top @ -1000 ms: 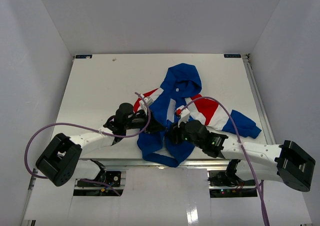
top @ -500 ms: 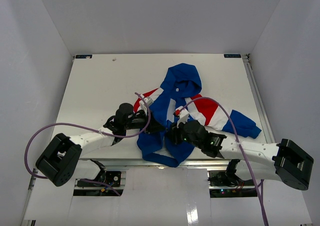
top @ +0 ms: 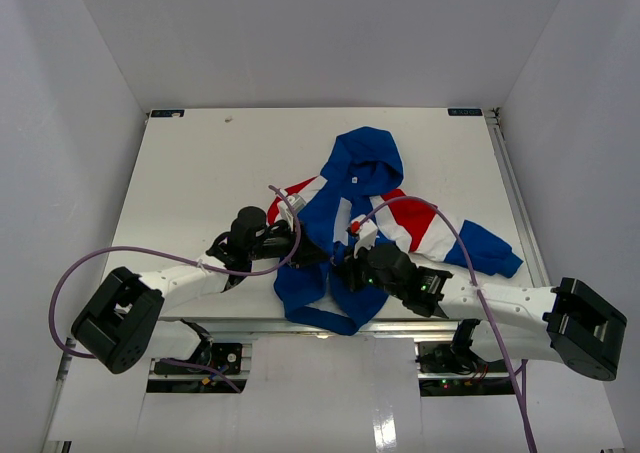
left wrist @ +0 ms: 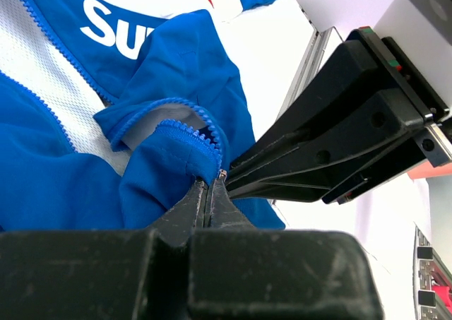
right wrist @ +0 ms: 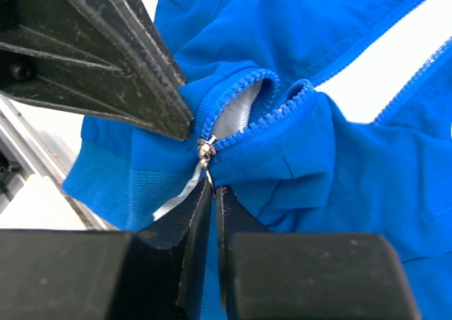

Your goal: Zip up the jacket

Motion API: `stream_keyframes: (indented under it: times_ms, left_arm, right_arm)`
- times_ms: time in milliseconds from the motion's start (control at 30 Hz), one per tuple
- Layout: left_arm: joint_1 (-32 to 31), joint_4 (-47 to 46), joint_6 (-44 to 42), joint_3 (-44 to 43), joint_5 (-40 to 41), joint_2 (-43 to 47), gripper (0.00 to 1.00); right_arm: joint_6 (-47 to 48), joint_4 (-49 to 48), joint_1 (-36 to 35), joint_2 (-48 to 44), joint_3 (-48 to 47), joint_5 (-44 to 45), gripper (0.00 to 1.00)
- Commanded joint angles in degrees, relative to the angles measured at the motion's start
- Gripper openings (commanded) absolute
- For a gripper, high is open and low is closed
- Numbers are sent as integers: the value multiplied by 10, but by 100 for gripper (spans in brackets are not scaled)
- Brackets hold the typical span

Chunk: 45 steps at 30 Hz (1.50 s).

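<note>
The left fingers (left wrist: pixel 192 201) clench the jacket (left wrist: pixel 166 66) by the zip's near end; the right fingers (right wrist: pixel 195 224) pinch the zip pull (right wrist: pixel 207 173).

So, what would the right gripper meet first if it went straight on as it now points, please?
The zipper slider just past its tips, then bunched blue fabric of the jacket; the left gripper seems slightly left, depth unclear.

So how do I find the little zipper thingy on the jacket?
Look at the blue jacket on the white table, then its bottom hem, where the left gripper and right gripper meet. The zipper pull sits at the right gripper's tips: a tiny silver piece where two rows of blue teeth join, the only shiny thing there.
</note>
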State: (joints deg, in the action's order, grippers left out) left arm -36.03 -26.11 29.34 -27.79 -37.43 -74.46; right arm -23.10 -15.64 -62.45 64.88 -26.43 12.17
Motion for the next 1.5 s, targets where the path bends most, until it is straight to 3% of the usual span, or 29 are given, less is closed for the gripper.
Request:
stream_keyframes:
  times_ms: [0,333,733,1467]
  left_arm:
    - [3,-9,-9,0,4,17,0]
    - [2,-7,-19,1,2,21,0]
    - [2,-33,-75,35,10,60,0]
    - [1,-3,-92,26,11,42,0]
  right_arm:
    - [-8,-32,-5,-7,3,4,9]
    - [-12,-21,-5,-21,3,10,8]
    - [-7,66,-5,-78,-50,59,8]
    - [73,199,-5,11,-204,135,8]
